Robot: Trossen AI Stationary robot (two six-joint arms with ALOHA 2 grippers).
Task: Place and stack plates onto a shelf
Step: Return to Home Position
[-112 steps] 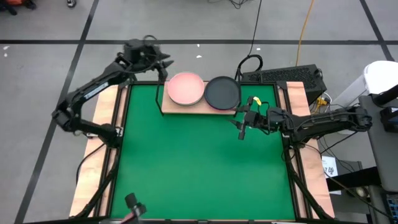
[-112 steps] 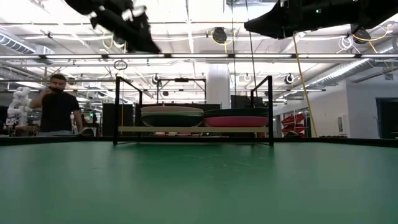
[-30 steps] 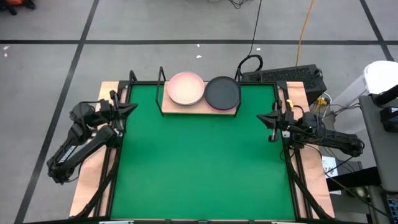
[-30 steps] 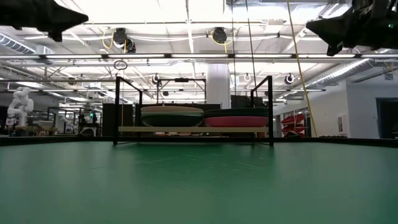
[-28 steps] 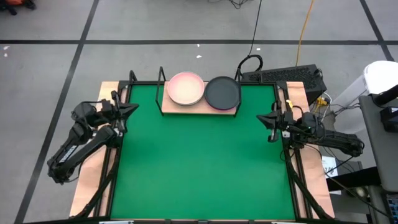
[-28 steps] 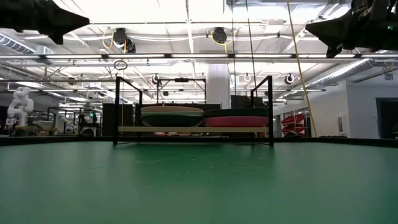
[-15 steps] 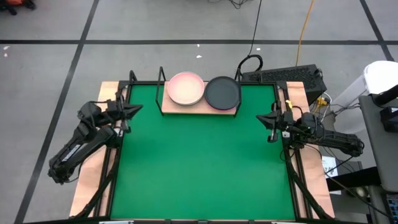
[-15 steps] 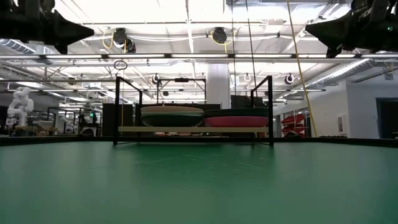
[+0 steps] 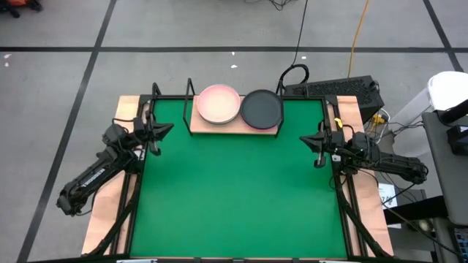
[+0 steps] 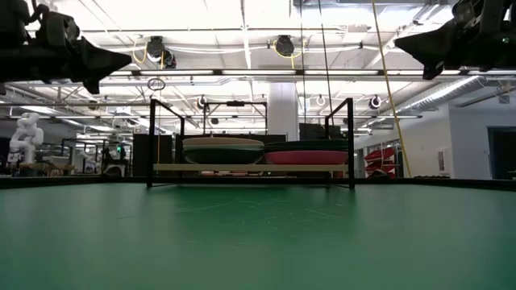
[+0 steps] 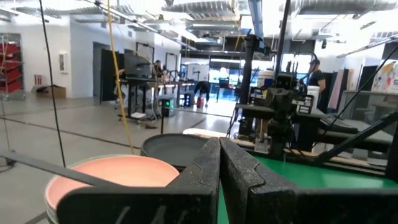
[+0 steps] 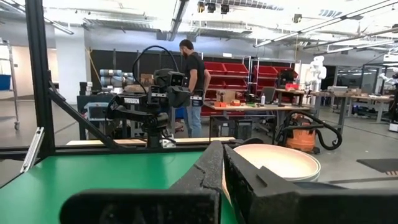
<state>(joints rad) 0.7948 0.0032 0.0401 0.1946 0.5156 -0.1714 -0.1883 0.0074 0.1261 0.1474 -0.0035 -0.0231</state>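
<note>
The shelf, a light wood board on a black frame, stands at the green mat's far edge. Two stacks of plates rest on it: a pale pink plate tops the left stack, and a dark plate tops the right one, with a hot pink plate below it. My left gripper hovers shut over the mat's left edge, nothing between its fingers. My right gripper hovers shut over the mat's right edge, also holding nothing. Both point inward across the table.
The green mat spreads between the arms and toward the near edge. Black frame rails run along its sides. A black box with cables sits beyond the far right corner. A person stands in the room behind.
My left gripper has moved toward the table's near edge, from beside the shelf to over the mat's left edge, and has shut. The plates and the shelf have kept still.
</note>
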